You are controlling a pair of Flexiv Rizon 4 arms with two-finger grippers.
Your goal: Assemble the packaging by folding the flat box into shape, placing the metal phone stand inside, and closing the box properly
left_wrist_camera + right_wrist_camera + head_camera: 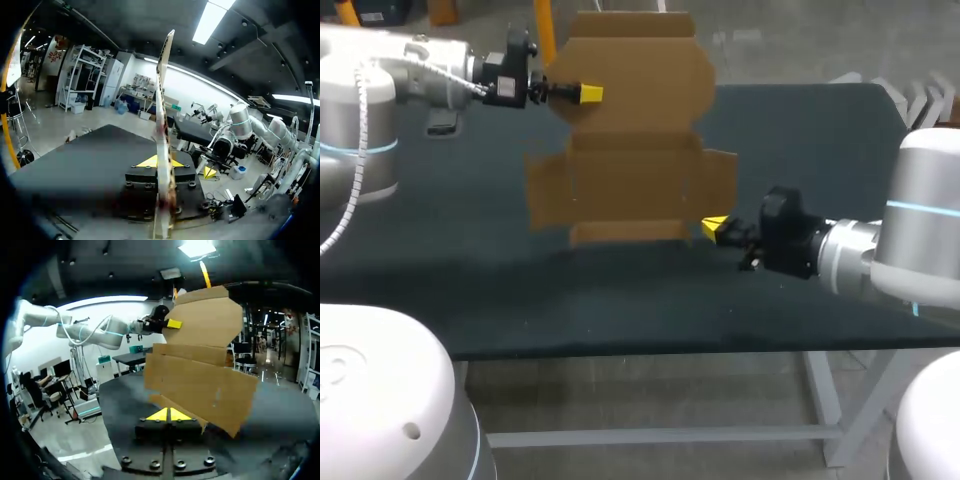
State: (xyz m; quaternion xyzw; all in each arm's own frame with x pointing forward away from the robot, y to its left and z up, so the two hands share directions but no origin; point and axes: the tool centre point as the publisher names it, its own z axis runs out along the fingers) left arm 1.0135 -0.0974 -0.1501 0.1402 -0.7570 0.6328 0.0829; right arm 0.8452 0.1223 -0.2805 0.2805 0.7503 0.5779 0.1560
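**Flat box held over the table, folding stage.** The flat box (635,150) is a brown cardboard blank, fully unfolded, with its creases visible but no wall raised. It is held up off the dark table (800,130) with its broad face tilted toward the head camera. Its rounded panel is farthest from the robot and its lower flap (630,233) is nearest.

The left gripper (588,94) meets the blank at the left edge of the rounded panel. The left wrist view shows the card edge-on between the 2 yellow tips, which press it from both sides, so this gripper has a firm pinch on the blank.

The right gripper (715,228) sits at the right corner of the lower flap. In the right wrist view its 2 tips lie together with nothing visible between them. The flap's edge passes just ahead of them, and it cannot be told whether they touch.

The metal phone stand appears in none of the 3 views.

**Progress.** Judged from this layout, the task is at its start. The blank has been lifted, but 0 folds are complete. Raising the walls, tucking the side flaps, loading the stand and closing the lid all lie ahead. The 1-sided grip suggests the blank may swing if the flap is pushed.
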